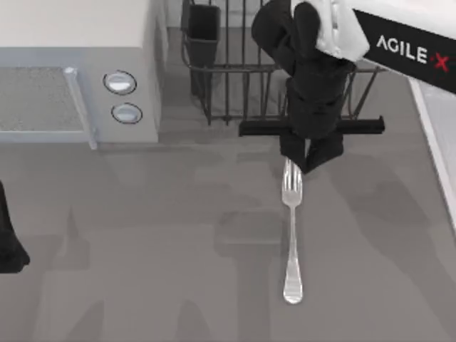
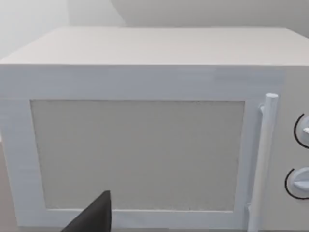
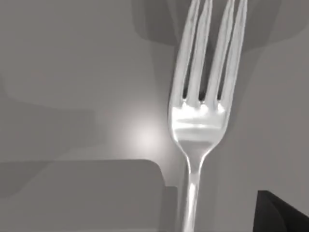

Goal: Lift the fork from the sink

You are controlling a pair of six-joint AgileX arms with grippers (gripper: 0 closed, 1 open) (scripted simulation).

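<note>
The silver fork (image 1: 292, 235) lies flat on the grey floor of the sink (image 1: 436, 135), tines toward the back and rounded handle end toward the front. My right gripper (image 1: 310, 162) hangs pointing down just over the tines, open, with nothing held. In the right wrist view the fork (image 3: 200, 111) is very close, and one dark fingertip (image 3: 282, 212) stands off to the side of its neck. My left gripper (image 1: 8, 246) is parked at the far left edge; a dark tip of it (image 2: 94, 217) faces the microwave.
A white microwave (image 1: 78, 71) with two round knobs stands at the back left; its door (image 2: 137, 154) faces the left wrist camera. A black wire dish rack (image 1: 228, 78) stands behind the right gripper. The sink's pale rim runs along the right side.
</note>
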